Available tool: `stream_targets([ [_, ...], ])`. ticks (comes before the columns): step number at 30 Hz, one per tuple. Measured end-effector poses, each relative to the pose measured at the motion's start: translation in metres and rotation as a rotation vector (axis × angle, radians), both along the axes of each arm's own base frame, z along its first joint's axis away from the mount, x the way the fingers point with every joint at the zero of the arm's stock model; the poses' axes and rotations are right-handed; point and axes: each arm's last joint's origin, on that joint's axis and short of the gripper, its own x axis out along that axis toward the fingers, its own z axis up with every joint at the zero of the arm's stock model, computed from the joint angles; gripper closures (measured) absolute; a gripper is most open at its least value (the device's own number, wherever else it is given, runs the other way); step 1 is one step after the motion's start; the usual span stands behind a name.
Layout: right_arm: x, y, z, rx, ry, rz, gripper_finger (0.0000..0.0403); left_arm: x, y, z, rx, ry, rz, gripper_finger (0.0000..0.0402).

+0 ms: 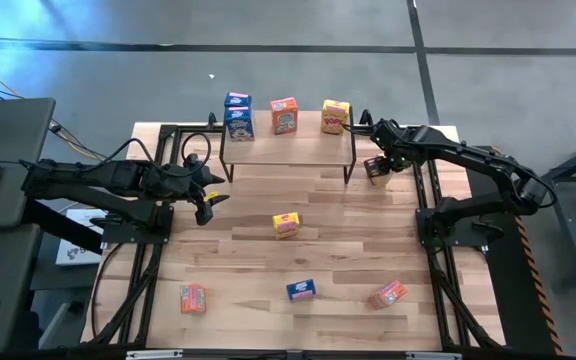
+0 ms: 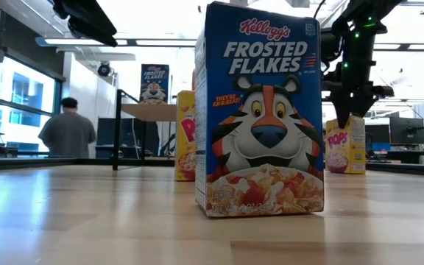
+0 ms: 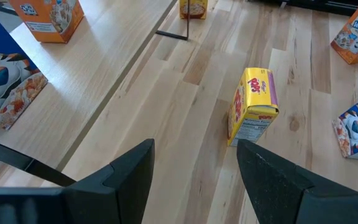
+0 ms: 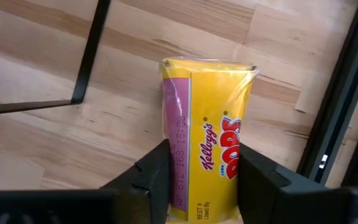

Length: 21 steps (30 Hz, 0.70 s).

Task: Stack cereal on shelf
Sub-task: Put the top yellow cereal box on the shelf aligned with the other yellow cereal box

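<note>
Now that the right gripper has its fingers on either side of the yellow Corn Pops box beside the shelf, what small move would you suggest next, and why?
Probably a short straight lift. The right gripper is shut on the yellow Corn Pops box, which stands on the tabletop by the shelf's right legs. Raising it first should clear the shelf's edge before carrying it over. The left gripper waits open.

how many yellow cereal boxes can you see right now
3: one on the shelf at its right end, one in the right gripper beside the shelf, one mid-table.
</note>
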Motion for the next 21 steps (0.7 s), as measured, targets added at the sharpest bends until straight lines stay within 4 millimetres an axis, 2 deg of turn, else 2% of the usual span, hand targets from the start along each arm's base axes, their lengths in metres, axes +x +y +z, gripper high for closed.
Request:
stream_targets([
  [12, -0.001, 0.002, 0.003, 0.026, 0.012, 0.007, 0.0275, 0.000, 0.000, 0.000, 0.000, 0.000, 0.000, 0.0181],
  [21, 0.000, -0.001, 0.052, -0.025, 0.012, 0.000, 0.0275, 0.000, 0.001, 0.000, 0.016, -0.002, 0.023, 0.0181],
])
